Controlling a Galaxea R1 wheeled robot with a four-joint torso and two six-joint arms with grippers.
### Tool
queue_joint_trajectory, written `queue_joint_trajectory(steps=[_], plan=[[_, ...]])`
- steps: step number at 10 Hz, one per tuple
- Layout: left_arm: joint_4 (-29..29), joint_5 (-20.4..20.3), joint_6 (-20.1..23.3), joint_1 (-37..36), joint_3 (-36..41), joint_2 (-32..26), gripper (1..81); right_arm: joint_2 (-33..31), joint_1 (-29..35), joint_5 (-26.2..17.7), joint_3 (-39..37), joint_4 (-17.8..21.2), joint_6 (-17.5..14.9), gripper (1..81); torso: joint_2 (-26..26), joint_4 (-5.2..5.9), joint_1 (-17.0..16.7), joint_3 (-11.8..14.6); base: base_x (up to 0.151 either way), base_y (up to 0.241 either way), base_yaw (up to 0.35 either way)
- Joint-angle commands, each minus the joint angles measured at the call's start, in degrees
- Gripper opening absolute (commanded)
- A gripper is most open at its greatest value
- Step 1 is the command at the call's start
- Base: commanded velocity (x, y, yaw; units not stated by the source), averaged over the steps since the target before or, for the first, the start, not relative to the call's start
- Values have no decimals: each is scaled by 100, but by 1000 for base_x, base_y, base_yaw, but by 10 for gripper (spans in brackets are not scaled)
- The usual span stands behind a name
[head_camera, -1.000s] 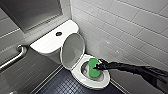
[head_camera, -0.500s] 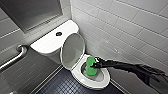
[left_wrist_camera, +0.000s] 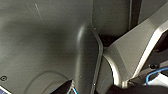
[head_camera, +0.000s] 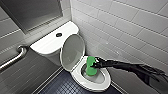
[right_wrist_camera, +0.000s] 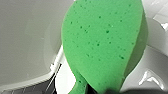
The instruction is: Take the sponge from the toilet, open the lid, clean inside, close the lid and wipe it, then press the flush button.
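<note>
Inside the toilet (head_camera: 100, 87) bowl, right gripper (head_camera: 96, 64) jaws closed tight on the green sponge (head_camera: 90, 61) at its pinched middle; sponge upright near the bowl's back wall, lid (head_camera: 72, 51) raised behind it.

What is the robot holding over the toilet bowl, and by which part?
The right gripper holds the green sponge by its narrow middle, between the two rounded ends.

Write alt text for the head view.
The right gripper holds the green sponge inside the bowl of the white toilet, whose lid stands raised. A dark flush button sits on the tank top. A grab bar lines the wall.
</note>
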Motion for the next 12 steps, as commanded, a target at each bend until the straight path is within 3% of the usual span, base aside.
queue_joint_trajectory(steps=[1, 3, 4, 5, 6, 12], plan=[[-10, 484, -6, 185, 94, 2, 811, 19, 857, -224, 84, 63, -30, 10, -549, 0, 354, 2, 0, 0, 0], [-10, 484, -6, 185, 94, 11, 811, 19, 849, -224, 92, 63, -39, 10, -973, 0, 616, 0, 0, 0, 0], [-10, 484, -6, 185, 94, 2, 811, 37, 857, -224, 101, 63, -39, 10, -623, 0, 387, 2, 0, 0, 0], [-10, 484, -6, 185, 94, 11, 811, 45, 866, -215, 126, 72, -39, 10, -787, 0, 488, -452, 0, 0, 0], [-10, 484, -6, 185, 94, 11, 811, 46, 883, -215, 162, 63, -47, 10, -844, 0, 527, -29, 0, 0, 0], [-19, 484, -15, 185, 94, -6, 811, 265, 806, -137, 5, -147, -47, 10, -927, 0, 579, -88, 0, 0, 0]])
